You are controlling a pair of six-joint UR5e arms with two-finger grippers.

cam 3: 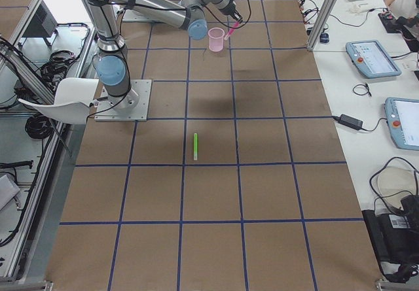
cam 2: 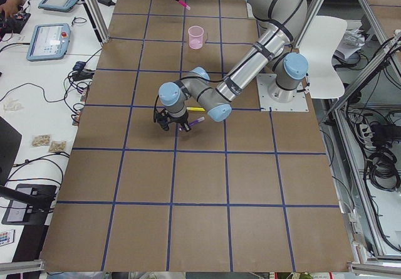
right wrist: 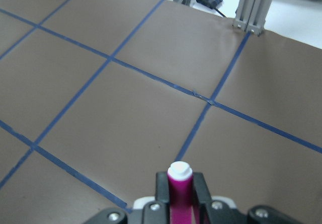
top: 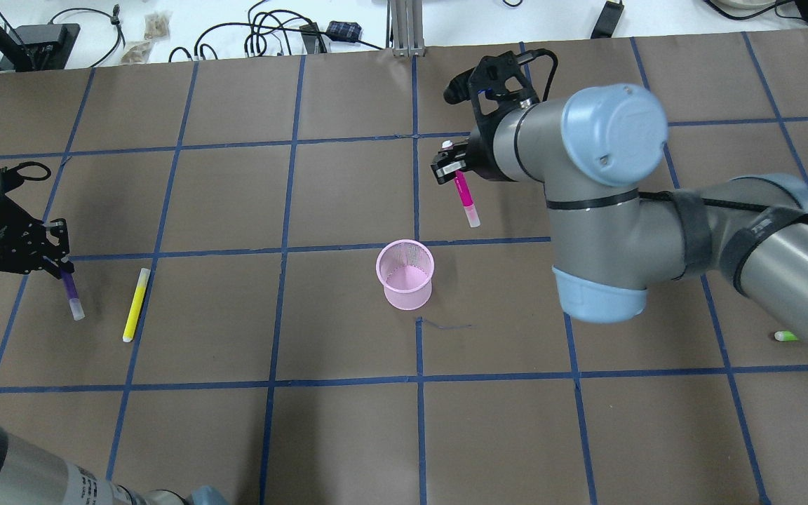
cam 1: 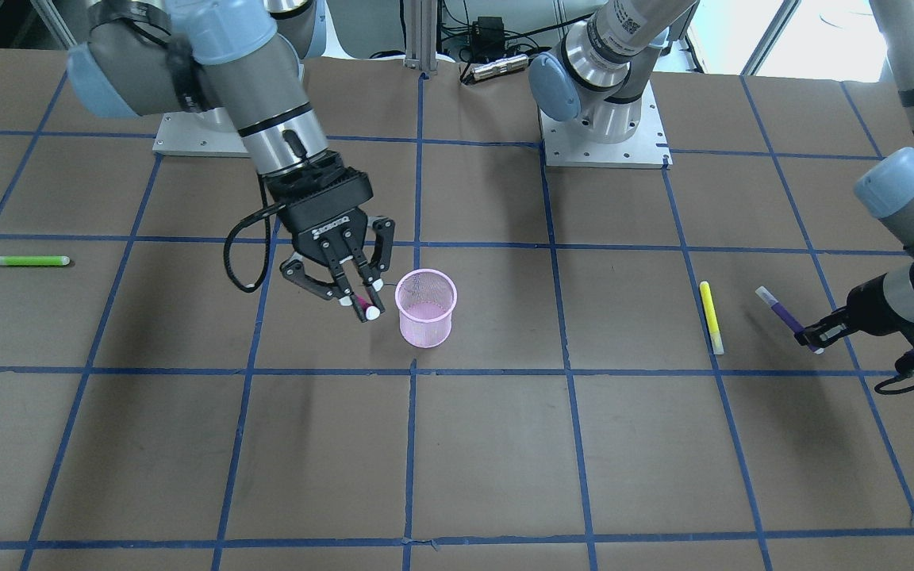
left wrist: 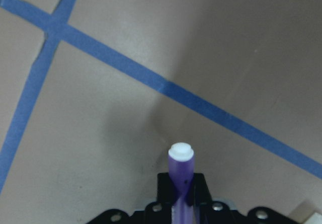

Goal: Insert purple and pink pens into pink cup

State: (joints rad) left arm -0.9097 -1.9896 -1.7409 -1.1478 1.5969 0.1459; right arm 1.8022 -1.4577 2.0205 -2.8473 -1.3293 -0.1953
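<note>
The right gripper (cam 1: 360,306) clamps the pink pen (top: 466,198) pointing downward, probably for dropping it; the pink cup (top: 405,275) stands just beside it. The left gripper (top: 59,265) pinches the purple pen (top: 71,293), well apart from the cup.

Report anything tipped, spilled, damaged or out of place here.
Nothing stands out. The pink cup stands upright, the right gripper holds the pink pen, the left gripper holds the purple pen, and the yellow pen and green pen lie flat.
</note>
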